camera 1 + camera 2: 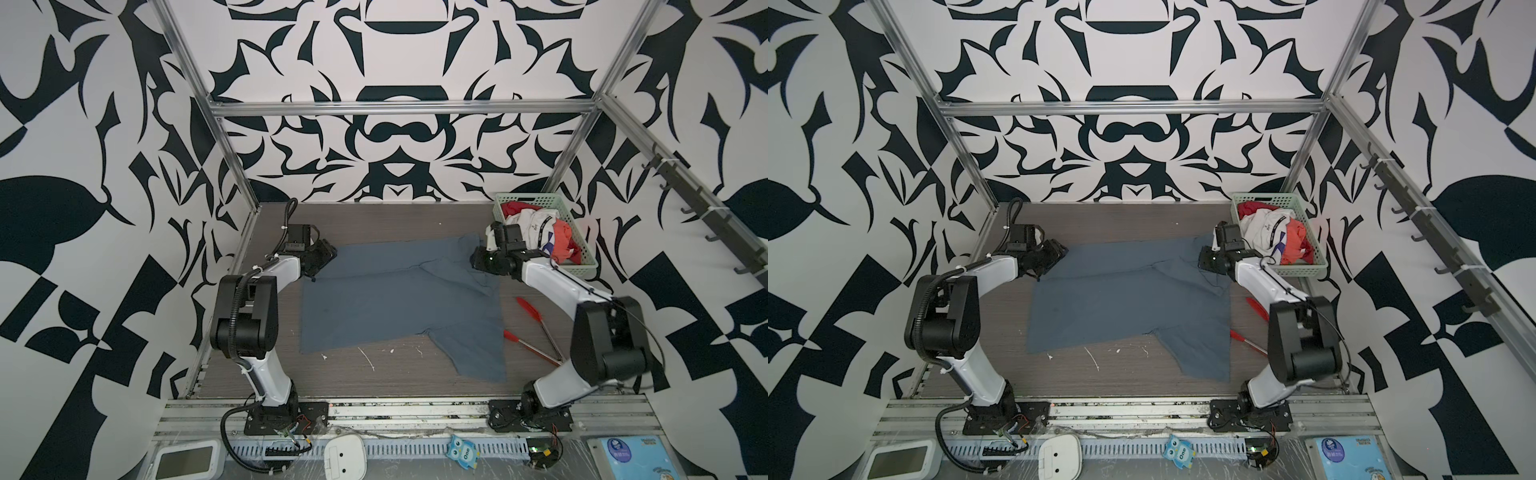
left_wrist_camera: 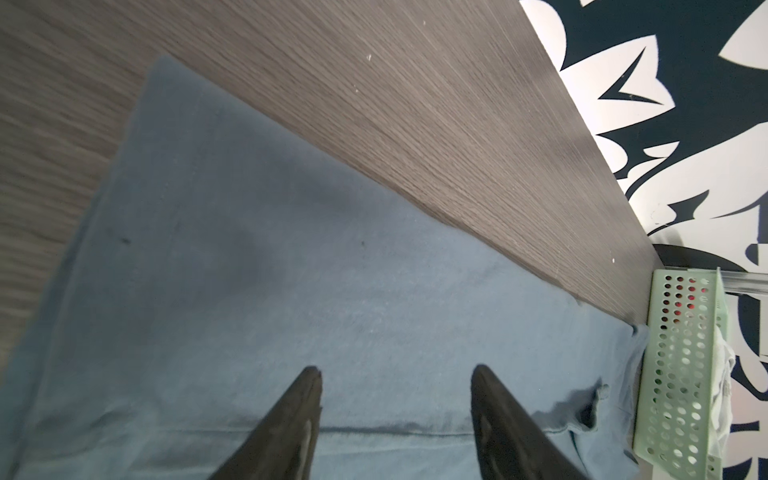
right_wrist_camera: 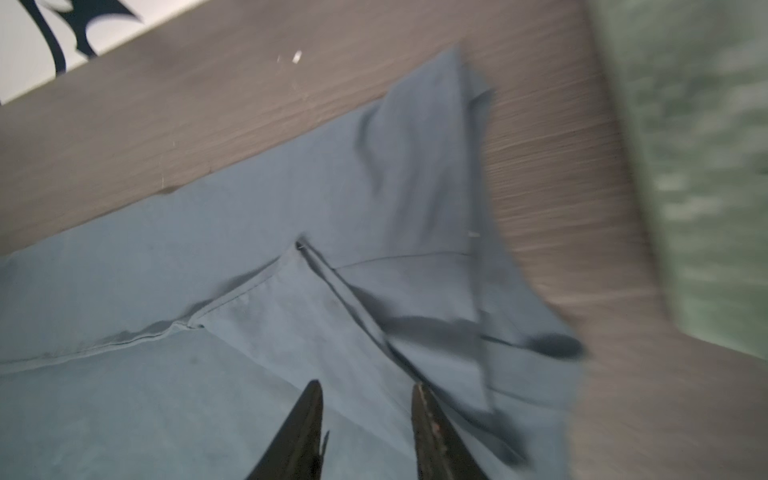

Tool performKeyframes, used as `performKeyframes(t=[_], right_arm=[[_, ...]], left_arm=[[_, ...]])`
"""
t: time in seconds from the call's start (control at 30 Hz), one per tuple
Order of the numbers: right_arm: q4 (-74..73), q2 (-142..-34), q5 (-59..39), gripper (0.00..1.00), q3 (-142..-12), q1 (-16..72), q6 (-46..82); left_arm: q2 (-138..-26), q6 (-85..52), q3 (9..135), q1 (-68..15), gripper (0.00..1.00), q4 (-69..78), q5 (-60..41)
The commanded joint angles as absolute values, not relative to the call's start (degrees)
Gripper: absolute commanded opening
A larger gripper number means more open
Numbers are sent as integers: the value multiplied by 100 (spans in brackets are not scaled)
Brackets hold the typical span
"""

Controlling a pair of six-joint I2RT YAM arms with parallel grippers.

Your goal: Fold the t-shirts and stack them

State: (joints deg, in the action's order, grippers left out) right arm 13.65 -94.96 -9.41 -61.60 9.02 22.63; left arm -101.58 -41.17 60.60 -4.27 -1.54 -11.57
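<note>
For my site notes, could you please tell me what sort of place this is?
Most likely a robotics lab test cell, not a home: a left arm and a right arm mounted at a wooden table, a metal frame around it, and walls in a black-and-white pattern.

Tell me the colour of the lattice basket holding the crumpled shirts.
The basket is pale green. It shows best in a top view.

The grey-brown wood-grain table (image 1: 374,220) carries a blue-grey shirt (image 1: 395,307) spread across its middle, with one sleeve lying toward the near edge. A green basket (image 1: 584,249) stands in the far right corner, just beside the shirt. Red tongs (image 1: 528,308) lie open to the right of the shirt. White flecks (image 1: 368,359) dot the near side.
</note>
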Motion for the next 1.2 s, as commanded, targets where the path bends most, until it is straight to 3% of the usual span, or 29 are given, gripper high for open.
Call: performKeyframes(t=[0.0, 0.27, 0.63, 0.77, 1.17], right_arm=[[1094, -10070, -1393, 43, -6631, 1097, 2329], [1169, -11257, -895, 45, -7605, 1556, 2311], [1391, -11507, 18, 45, -7980, 1644, 2060], [1496, -11626, -92, 46, -8212, 1651, 1934], [1593, -11848, 0, 34, -8291, 1846, 1971]], left_arm=[[-9999, -4175, 5947, -449, 61, -163, -1100], [-9960, -4192, 5856, -449, 61, -181, -1049], [-9949, -4166, 5745, -448, 61, -213, -966], [-9993, -4157, 5739, -448, 61, -218, -954], [-9932, -4116, 5704, -454, 61, -273, -891]])
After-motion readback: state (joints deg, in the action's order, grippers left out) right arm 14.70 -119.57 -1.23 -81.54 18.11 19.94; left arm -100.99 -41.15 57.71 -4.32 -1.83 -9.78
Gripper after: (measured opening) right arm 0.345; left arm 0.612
